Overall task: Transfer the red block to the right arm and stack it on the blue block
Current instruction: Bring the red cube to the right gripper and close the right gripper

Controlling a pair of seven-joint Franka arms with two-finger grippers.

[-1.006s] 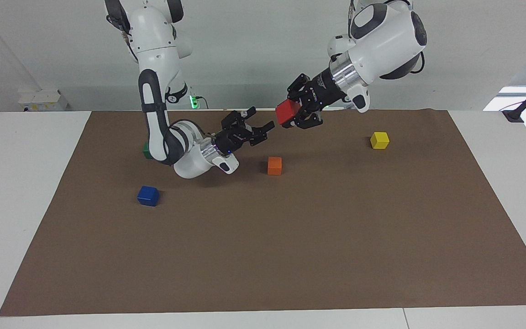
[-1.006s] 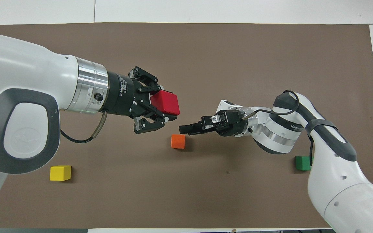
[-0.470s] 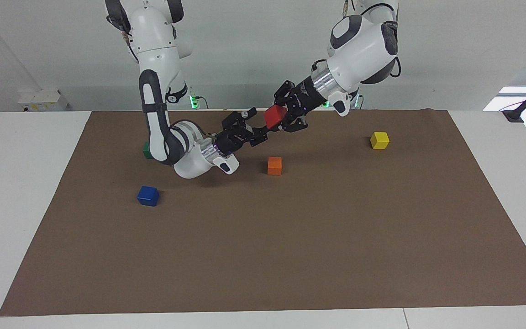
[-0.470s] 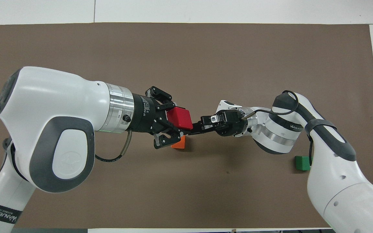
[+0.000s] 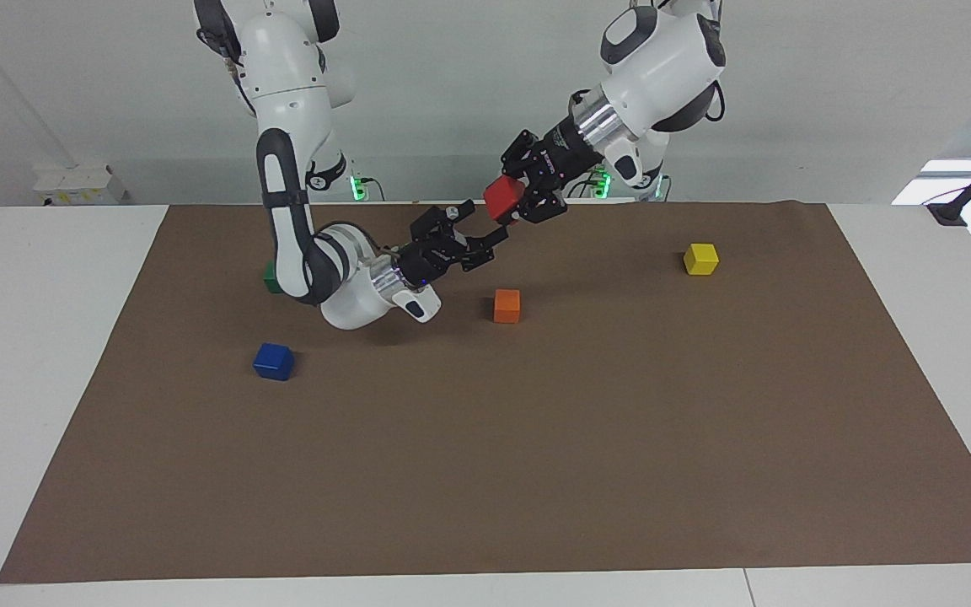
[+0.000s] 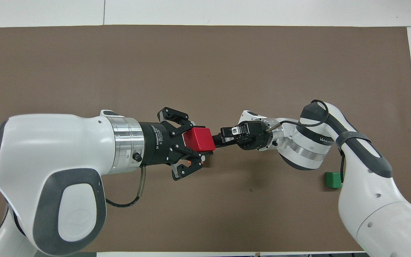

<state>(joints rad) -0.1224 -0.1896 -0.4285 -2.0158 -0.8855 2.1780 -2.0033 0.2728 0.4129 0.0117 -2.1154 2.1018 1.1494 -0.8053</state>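
The blue block (image 5: 273,361) sits on the brown mat (image 5: 536,472) toward the right arm's end of the worktop (image 5: 47,354), apart from everything else. A green block (image 5: 269,273) lies nearer to the robots, partly hidden by the right arm (image 5: 300,211). The right hand (image 5: 485,233) is held well above the mat, fingers spread apart and empty, its tips just beside the red block (image 5: 503,199); whether they touch it cannot be determined. The red block is off the mat, in the air, grasped by the left hand (image 5: 512,202), which is clenched on it. In the overhead view the red block (image 6: 199,139) lies between the two hands, the left hand (image 6: 200,141) largely covering the orange block beneath. The orange block (image 5: 506,305) rests on the mat, slightly nearer to the robots than the raised red block. A yellow block (image 5: 700,258) rests on the mat toward the left arm's end, well apart from the rest.
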